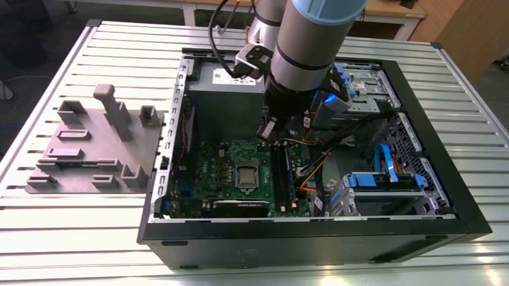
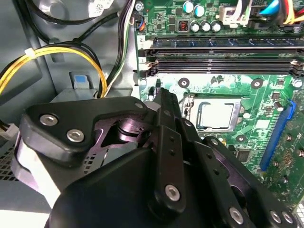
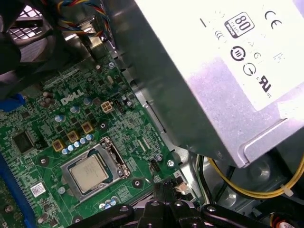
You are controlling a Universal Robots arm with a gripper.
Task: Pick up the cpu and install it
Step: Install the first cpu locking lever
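At the exterior view's left, a grey fixture block [image 1: 95, 149] stands on the slatted counter [image 1: 80, 238]. Right of it is the open computer case [image 1: 318, 235]. The cpu [image 1: 247, 177] lies flat in its socket on the green motherboard [image 1: 202, 167], at the frame's centre. The gripper [image 1: 268, 132] hangs above the cpu in the frame and slightly to its right, over the memory sticks [image 1: 284, 173]. The fingers [image 2: 165, 128] look drawn together and hold nothing. The cpu is square, so no long axis matters. It sits apart from the fingertips.

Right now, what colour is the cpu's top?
The cpu is silver-grey with a dull shine, set against the green board; it shows best in the first wrist view.
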